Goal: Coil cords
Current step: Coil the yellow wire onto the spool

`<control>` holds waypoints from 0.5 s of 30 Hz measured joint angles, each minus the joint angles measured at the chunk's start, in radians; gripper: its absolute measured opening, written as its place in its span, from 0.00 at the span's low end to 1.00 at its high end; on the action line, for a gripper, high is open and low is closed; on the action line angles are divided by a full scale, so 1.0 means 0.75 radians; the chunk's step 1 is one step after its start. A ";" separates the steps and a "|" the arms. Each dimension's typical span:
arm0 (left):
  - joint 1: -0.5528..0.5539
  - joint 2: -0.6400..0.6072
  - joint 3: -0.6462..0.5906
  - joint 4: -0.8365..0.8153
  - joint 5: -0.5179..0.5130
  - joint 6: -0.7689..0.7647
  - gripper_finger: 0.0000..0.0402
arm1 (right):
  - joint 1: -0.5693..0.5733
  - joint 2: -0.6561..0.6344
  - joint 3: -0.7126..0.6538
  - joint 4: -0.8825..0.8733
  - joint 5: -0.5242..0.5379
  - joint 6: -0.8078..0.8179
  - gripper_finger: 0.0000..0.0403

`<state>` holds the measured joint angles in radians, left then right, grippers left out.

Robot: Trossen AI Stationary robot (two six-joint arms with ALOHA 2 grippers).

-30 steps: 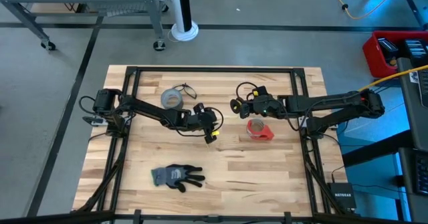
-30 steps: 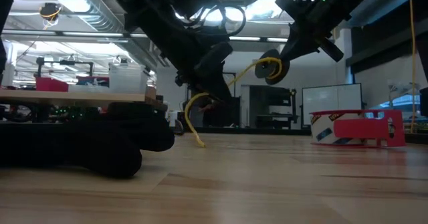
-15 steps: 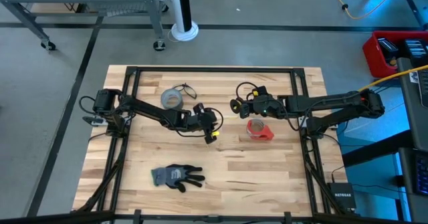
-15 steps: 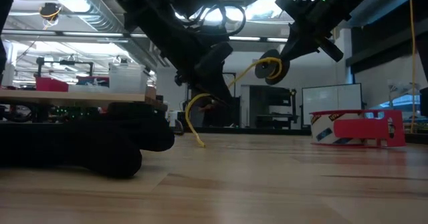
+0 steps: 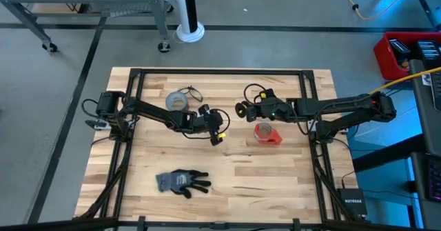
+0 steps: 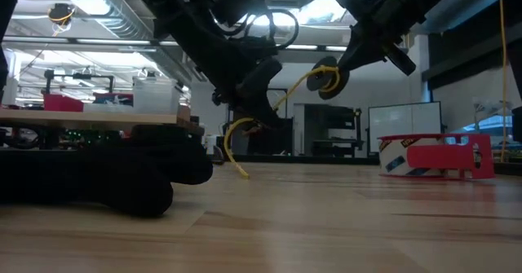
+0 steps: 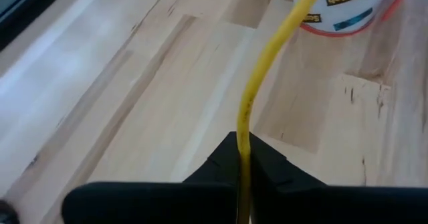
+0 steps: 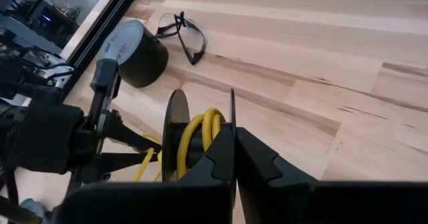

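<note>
Red tape roll (image 7: 348, 10) cut off by frame edge.

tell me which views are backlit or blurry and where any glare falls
Low view: ceiling lights glare behind both arms, leaving them as silhouettes; the near dark glove is blurred. Left wrist view: the left gripper is soft, the yellow cord evenly lit. High view: even light, soft shadows under the arms. Right wrist view: sheen on the grey tape roll.

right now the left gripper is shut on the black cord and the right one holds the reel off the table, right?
Not quite: the left gripper is shut on the yellow cord, not a black one, as the left wrist view shows. The right gripper does hold the reel off the table.
</note>
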<state>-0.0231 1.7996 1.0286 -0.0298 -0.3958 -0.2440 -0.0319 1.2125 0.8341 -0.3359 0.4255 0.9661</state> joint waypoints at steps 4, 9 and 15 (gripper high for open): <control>0.004 0.000 0.000 -0.135 -0.005 -0.029 0.00 | 0.000 0.000 0.000 -0.002 -0.031 0.003 0.01; 0.035 0.000 -0.033 -0.138 0.009 -0.040 0.00 | 0.000 0.000 0.000 -0.001 -0.139 0.004 0.01; 0.096 -0.001 -0.086 -0.103 0.068 -0.043 0.00 | -0.001 0.001 0.000 0.006 -0.304 0.033 0.01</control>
<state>0.0492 1.7988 0.9642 -0.1067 -0.3447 -0.2763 -0.0322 1.2129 0.8341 -0.3314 0.1977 0.9909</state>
